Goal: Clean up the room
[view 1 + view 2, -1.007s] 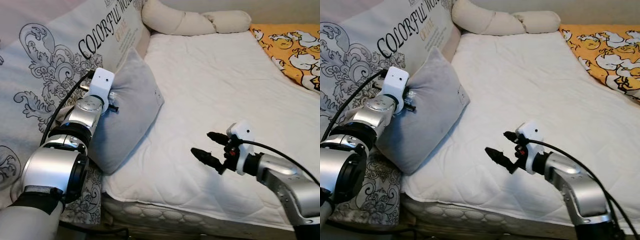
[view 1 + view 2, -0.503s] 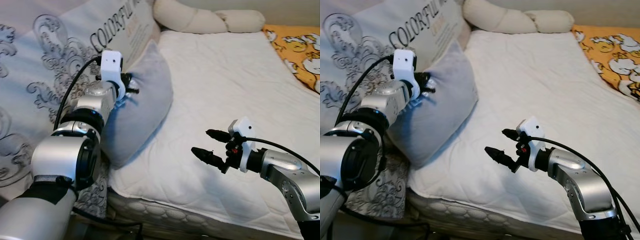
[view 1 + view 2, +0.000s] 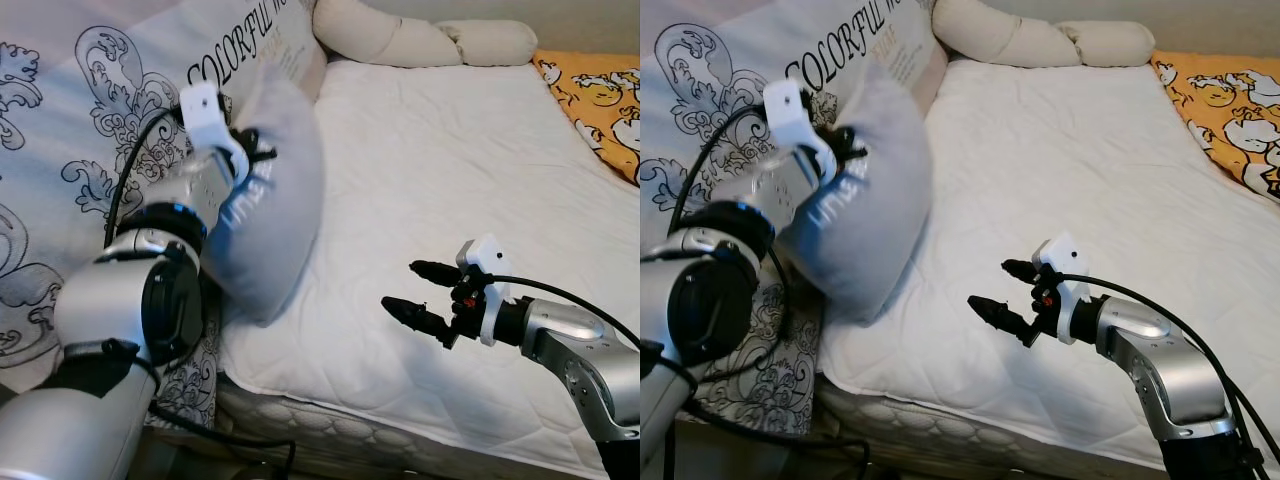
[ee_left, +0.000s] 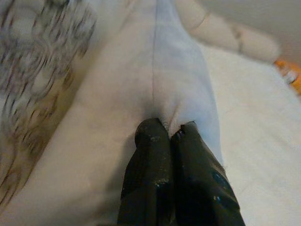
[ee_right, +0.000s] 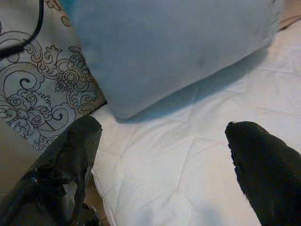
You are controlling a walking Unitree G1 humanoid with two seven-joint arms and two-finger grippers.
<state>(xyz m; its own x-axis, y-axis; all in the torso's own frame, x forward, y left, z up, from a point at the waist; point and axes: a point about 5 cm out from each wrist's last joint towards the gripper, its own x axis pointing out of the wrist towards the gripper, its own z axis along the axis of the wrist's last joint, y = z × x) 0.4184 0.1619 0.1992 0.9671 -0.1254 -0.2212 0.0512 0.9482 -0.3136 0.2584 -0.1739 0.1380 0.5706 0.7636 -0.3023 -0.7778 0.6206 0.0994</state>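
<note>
A grey cushion (image 3: 275, 210) hangs tilted over the left edge of the white bed (image 3: 440, 180). My left gripper (image 3: 252, 158) is shut on the cushion's fabric near its upper left side; in the left wrist view the two fingertips (image 4: 171, 136) pinch a fold of the cushion (image 4: 155, 70). My right gripper (image 3: 408, 288) is open and holds nothing, hovering low over the front part of the mattress, to the right of the cushion. The right wrist view looks past its fingers (image 5: 70, 155) at the cushion's lower corner (image 5: 178, 52).
A large printed headboard cushion (image 3: 110, 130) with black scrollwork and lettering stands along the bed's left side. Two cream bolster pillows (image 3: 420, 40) lie at the far end. An orange patterned blanket (image 3: 600, 100) covers the far right. The mattress edge (image 3: 330, 420) runs near the bottom.
My left arm has lifted and turned the grey cushion, so it now hangs more upright. The right gripper has stayed put. The camera shifted slightly.
</note>
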